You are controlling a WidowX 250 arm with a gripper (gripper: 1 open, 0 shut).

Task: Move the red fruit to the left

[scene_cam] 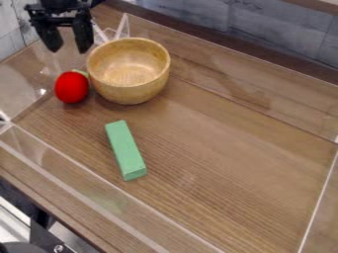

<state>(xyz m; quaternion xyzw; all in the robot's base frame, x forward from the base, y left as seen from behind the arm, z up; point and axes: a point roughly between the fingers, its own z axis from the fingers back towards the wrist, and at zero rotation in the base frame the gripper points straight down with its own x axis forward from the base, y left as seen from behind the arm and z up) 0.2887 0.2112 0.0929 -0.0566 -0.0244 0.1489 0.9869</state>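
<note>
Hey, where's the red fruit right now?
In the camera view, the red fruit sits on the table's left side, just left of the wooden bowl and below the pincer.

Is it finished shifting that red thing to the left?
It looks nearly done: the red fruit rests on the table, left of the wooden bowl. The gripper is behind it, not holding it. Perhaps only backing away is left.

one raised view, angled down
</note>
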